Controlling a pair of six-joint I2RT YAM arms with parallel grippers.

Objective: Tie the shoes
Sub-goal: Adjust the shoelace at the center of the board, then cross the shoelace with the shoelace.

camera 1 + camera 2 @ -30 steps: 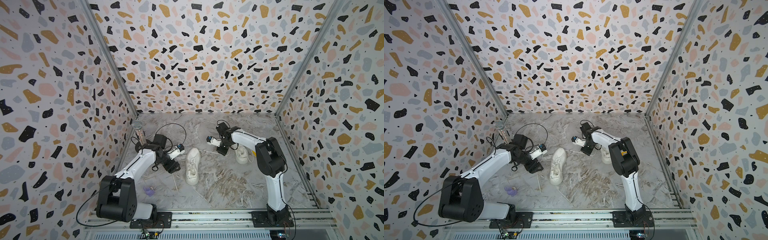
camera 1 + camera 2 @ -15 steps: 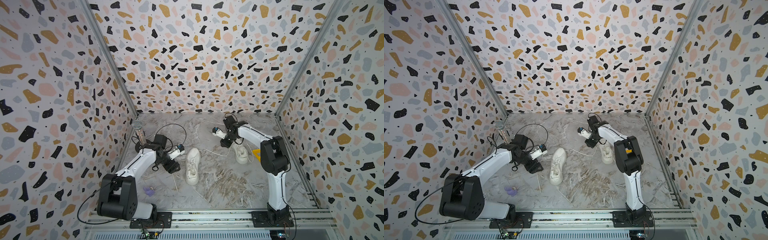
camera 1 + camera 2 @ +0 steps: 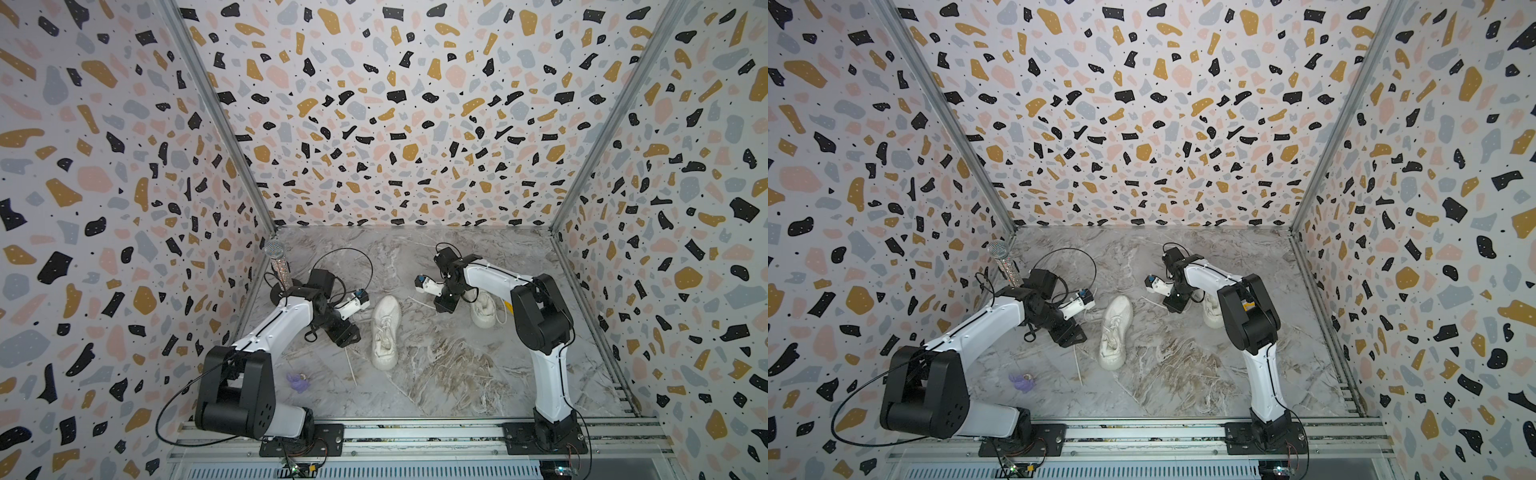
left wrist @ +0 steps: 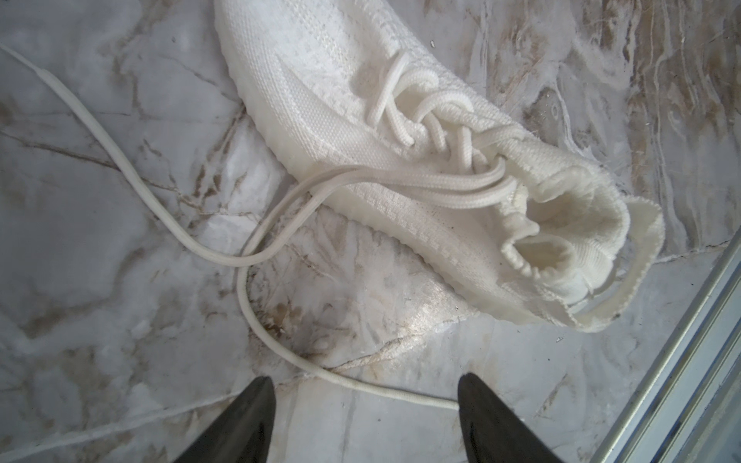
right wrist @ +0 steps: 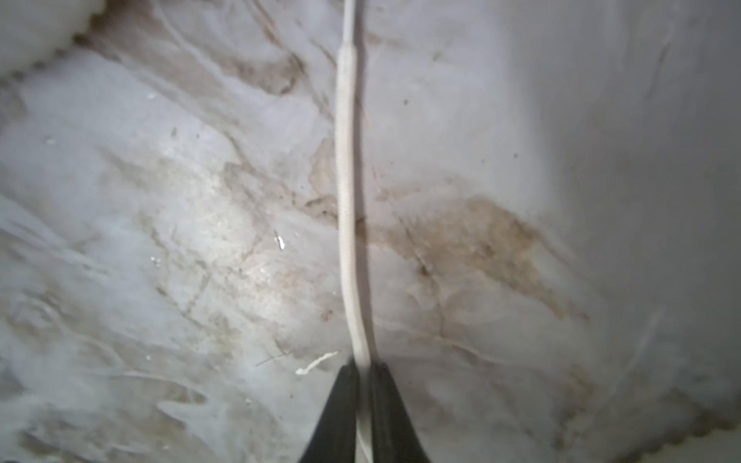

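Two cream knit shoes lie on the marble floor. One shoe (image 3: pixel 385 332) (image 3: pixel 1116 332) is in the middle, with its laces loose and trailing to its left. My left gripper (image 3: pixel 344 332) (image 3: pixel 1069 332) (image 4: pixel 365 387) stands open beside it, and one lace (image 4: pixel 248 316) runs along the floor between its fingertips (image 4: pixel 256 401) untouched. The other shoe (image 3: pixel 483 309) (image 3: pixel 1212 309) lies to the right, partly hidden behind my right arm. My right gripper (image 3: pixel 444 305) (image 3: pixel 1174 305) (image 5: pixel 363 366) is shut on a white lace (image 5: pixel 345 180) just above the floor, left of that shoe.
A glittery microphone (image 3: pixel 276 266) (image 3: pixel 1003 262) stands on a stand by the left wall, behind my left arm. A small purple object (image 3: pixel 298 380) (image 3: pixel 1022 380) lies front left. Patterned walls close three sides, and a metal rail (image 3: pixel 415 432) runs along the front.
My right arm swung toward the back and came forward and down again, and its gripper is now pinching the lace near the floor. The left arm and both shoes have stayed put.
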